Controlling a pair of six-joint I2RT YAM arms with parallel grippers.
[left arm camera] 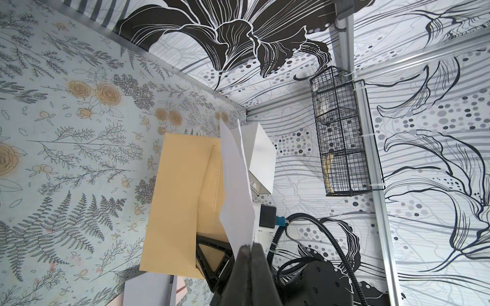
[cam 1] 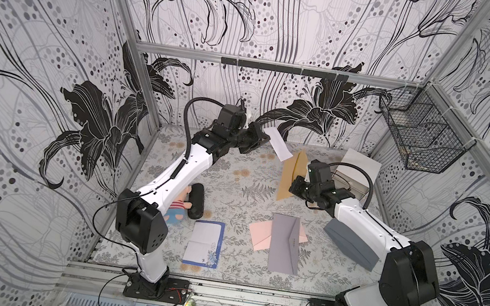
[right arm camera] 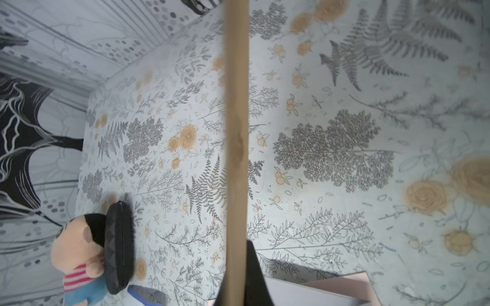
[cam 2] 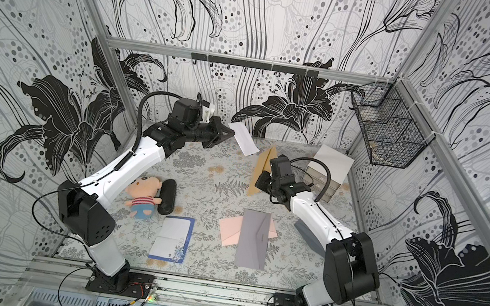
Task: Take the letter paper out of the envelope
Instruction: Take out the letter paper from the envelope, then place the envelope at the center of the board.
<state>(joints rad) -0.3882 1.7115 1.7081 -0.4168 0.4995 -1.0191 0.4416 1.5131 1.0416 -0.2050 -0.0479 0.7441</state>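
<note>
A white folded letter paper (cam 1: 279,144) (cam 2: 245,139) hangs in the air near the back of the table, with my left gripper (cam 1: 264,133) (left arm camera: 250,247) shut on its end. The paper's lower corner is just beside the top of a tan envelope (cam 1: 291,174) (cam 2: 262,169) (left arm camera: 180,206); whether they touch I cannot tell. The envelope stands tilted off the table, and my right gripper (cam 1: 294,187) (right arm camera: 237,254) is shut on its lower part. In the right wrist view the envelope (right arm camera: 236,132) shows edge-on between the jaws.
A grey envelope (cam 1: 285,245) lies over a pink one (cam 1: 259,235) at the front middle. A blue-bordered sheet (cam 1: 204,243), a plush doll (cam 1: 178,208) and a black case (cam 1: 197,201) lie front left. White drawers (cam 1: 354,173) and a wire basket (cam 1: 421,134) are back right, a dark grey envelope (cam 1: 351,245) right.
</note>
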